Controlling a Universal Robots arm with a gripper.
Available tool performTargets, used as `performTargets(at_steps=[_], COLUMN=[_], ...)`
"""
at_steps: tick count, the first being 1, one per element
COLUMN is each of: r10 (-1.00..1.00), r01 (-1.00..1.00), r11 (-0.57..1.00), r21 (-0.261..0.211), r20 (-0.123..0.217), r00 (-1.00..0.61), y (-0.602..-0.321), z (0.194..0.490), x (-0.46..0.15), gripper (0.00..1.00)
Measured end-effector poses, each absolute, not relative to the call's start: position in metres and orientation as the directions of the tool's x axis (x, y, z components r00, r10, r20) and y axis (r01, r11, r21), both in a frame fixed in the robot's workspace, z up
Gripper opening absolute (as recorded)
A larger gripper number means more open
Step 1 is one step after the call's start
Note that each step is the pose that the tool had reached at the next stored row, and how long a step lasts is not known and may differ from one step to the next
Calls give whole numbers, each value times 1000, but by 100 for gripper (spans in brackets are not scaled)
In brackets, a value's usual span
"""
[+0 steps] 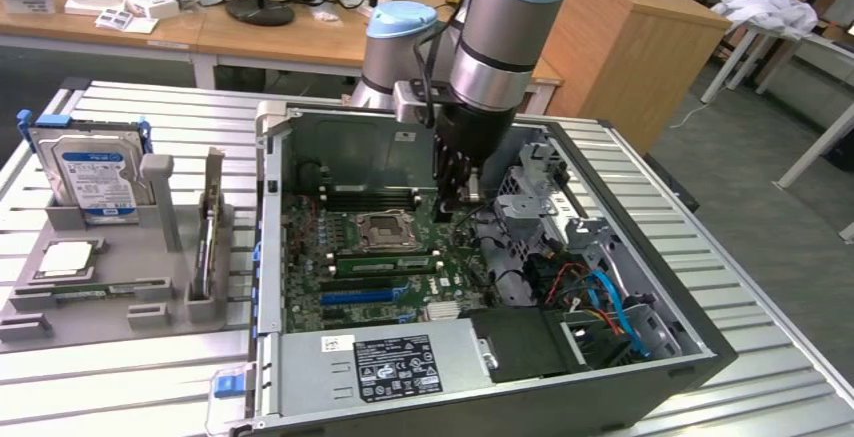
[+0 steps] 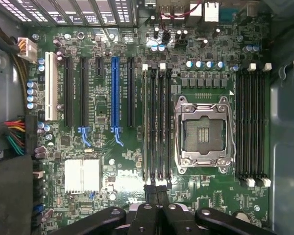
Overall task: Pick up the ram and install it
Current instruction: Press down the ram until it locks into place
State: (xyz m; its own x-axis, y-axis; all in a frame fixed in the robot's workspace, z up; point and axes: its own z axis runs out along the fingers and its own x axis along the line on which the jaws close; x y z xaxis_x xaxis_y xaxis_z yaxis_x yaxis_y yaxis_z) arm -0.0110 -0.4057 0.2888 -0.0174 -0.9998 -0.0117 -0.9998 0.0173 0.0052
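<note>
From my station, starting at the exterior view's left, I see a grey fixture on the slatted table. It holds an upright hard drive and, in front of that, a square silver chip. Next comes the open computer case with the motherboard lying flat inside. The ram is a green stick lying lengthwise in the bank of memory slots, between the empty processor socket and the blue slot. It looks seated level there, though I cannot tell whether its end latches have closed. Just to the right of the ram's end, the gripper hangs straight down inside the case. Its jaws are clenched fully together and I see nothing between them. In the wrist view the two black fingers press against each other right over the near end of that slot bank. They are close to the ram, but I cannot say whether they touch it. Farthest right, red and blue cables lie bundled in the case's corner.
</note>
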Motion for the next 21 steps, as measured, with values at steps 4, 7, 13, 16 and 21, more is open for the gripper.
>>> performTargets(at_steps=[4,7,13,16,21], r10=[-1000,-1000,-1000,-1000,-1000], r01=[-1000,-1000,-1000,-1000,-1000], r11=[17,17,17,17,17], r21=[5,5,5,5,5], r20=[-12,-12,-12,-12,-12], r00=[-17,-17,-17,-17,-17], y=[-406,-406,-406,-406,-406], z=[286,285,281,278,274], x=[-11,-11,-11,-11,-11], gripper=[11,11,11,11,11])
